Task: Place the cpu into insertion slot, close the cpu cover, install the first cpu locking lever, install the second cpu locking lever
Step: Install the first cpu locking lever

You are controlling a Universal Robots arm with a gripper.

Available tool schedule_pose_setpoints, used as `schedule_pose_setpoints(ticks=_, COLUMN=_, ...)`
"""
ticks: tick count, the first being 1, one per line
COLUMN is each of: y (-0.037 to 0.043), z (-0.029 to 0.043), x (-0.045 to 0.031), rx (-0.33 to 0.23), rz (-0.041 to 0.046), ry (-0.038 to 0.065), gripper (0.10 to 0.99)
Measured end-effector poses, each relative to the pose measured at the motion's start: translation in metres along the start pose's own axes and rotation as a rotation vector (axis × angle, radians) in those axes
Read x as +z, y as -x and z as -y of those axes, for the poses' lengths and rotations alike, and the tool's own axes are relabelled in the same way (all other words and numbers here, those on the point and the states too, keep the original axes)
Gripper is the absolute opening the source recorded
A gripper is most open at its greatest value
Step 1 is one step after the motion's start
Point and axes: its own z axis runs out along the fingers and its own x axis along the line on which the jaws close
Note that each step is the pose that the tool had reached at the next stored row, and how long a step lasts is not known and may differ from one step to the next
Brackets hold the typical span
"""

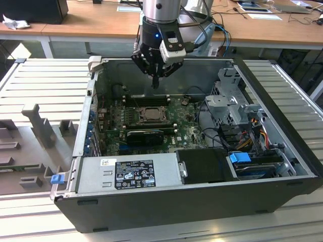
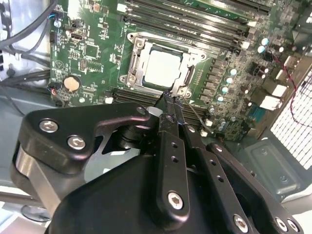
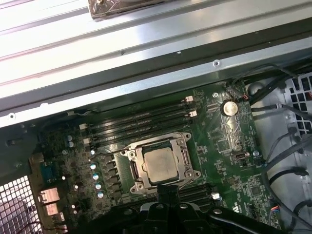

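The cpu (image 2: 163,68) lies flat in the insertion slot (image 1: 150,115) on the green board, its pale silver top showing. The cpu cover (image 2: 138,58) lies down around it as a dull metal frame, also seen in the first wrist view as the cpu cover (image 3: 141,170) around the cpu (image 3: 160,165). A thin wire lever (image 2: 194,113) stands off the socket's back left corner. My gripper (image 1: 155,83) hangs above the board just behind the socket, fingers shut together with nothing between them. Its tips (image 2: 170,101) sit well above the socket.
The open case holds memory slots (image 1: 146,100) behind the socket and a long black card (image 1: 146,135) in front. A grey power-supply box (image 1: 128,174) sits at the front, with a drive cage (image 1: 234,101) and cables (image 1: 252,132) on the exterior view's right.
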Motion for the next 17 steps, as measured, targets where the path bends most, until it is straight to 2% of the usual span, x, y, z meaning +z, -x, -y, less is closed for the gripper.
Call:
schedule_pose_setpoints(ticks=7, y=0.0, z=0.0, x=0.0008, rx=-0.048, rz=0.0002, ry=0.0, gripper=0.106)
schedule_pose_setpoints(ticks=17, y=-0.0007, z=0.0002, x=0.0054, rx=-0.094, rz=0.0197, ry=0.003, gripper=0.106)
